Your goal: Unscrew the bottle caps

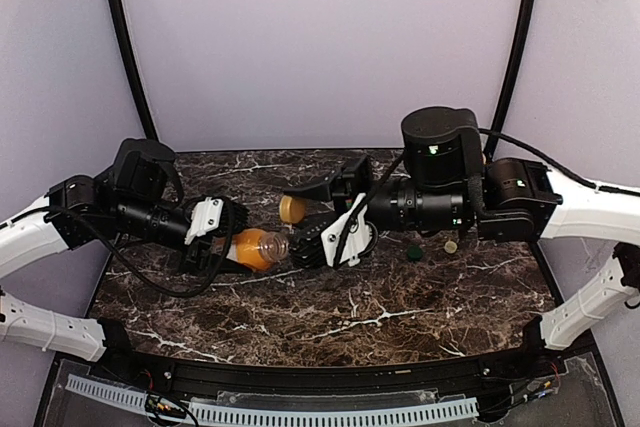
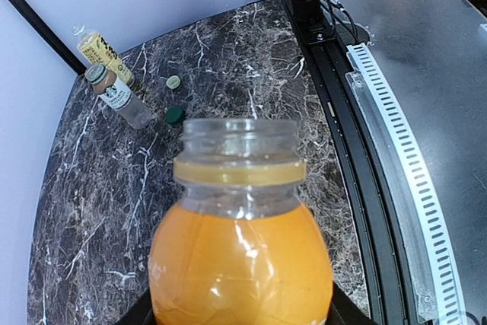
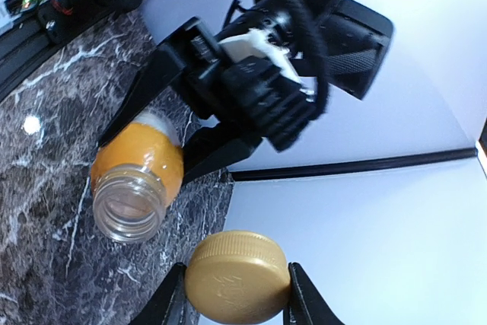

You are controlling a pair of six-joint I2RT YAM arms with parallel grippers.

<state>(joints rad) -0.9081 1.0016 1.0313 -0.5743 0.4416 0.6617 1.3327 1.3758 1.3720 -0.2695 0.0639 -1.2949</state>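
My left gripper [image 1: 236, 245] is shut on the squat orange juice bottle [image 1: 256, 248], held tilted above the table with its mouth open. In the left wrist view the bottle [image 2: 240, 249] fills the frame and its neck has no cap. My right gripper [image 1: 296, 211] is shut on the orange cap [image 1: 292, 209], held apart from the bottle mouth. In the right wrist view the cap [image 3: 238, 275] sits between my fingertips, with the open bottle [image 3: 137, 180] beyond it. The green cap [image 1: 413, 252] and cream cap [image 1: 451, 245] lie on the table.
In the left wrist view the yellowish tea bottle [image 2: 101, 49] and the slim clear bottle [image 2: 120, 95] stand together near the wall, with the cream cap [image 2: 173, 81] and green cap [image 2: 175, 116] beside them. The right arm hides both bottles in the top view. A black rail [image 2: 342, 97] edges the table.
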